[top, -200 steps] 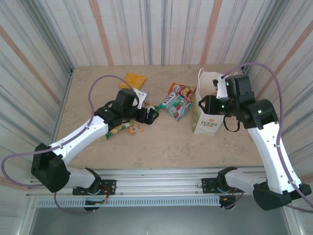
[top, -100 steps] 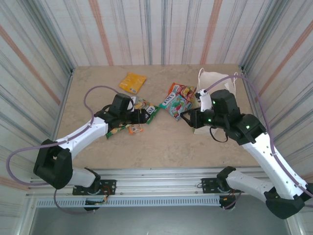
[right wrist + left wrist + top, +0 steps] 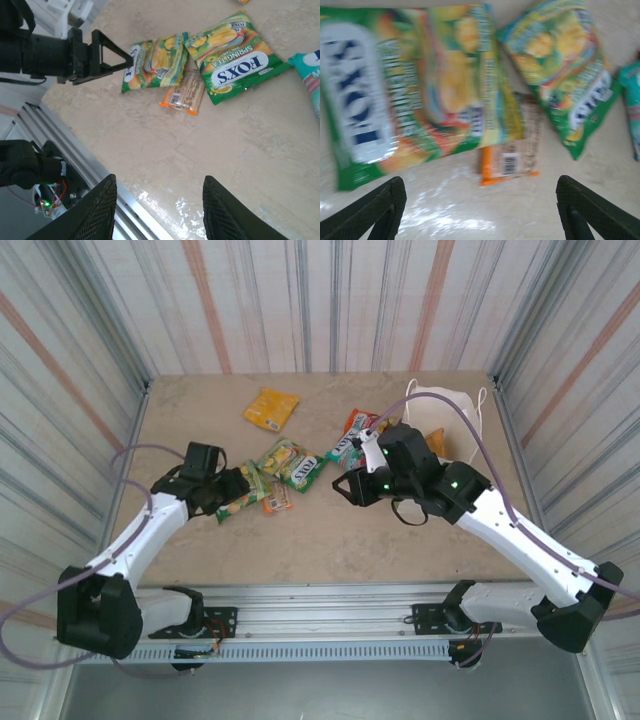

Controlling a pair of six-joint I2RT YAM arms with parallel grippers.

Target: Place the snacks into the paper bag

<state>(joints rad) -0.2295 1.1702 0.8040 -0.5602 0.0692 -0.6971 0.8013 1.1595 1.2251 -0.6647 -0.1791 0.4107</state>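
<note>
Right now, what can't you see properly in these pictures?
- Paper bag, top view: right arm covers its near side; contents unclear.
- Teal packet, left wrist view: cut off by the right edge.
- Small orange bar, left wrist view: partly under the green packet; print blurred.

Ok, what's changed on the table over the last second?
The left gripper drew back leftward off the green packets, open and empty. The right gripper swung left from the paper bag toward those packets, open, holding nothing. Nothing was grasped. The packets, the orange packet and the bag stayed put.
</note>
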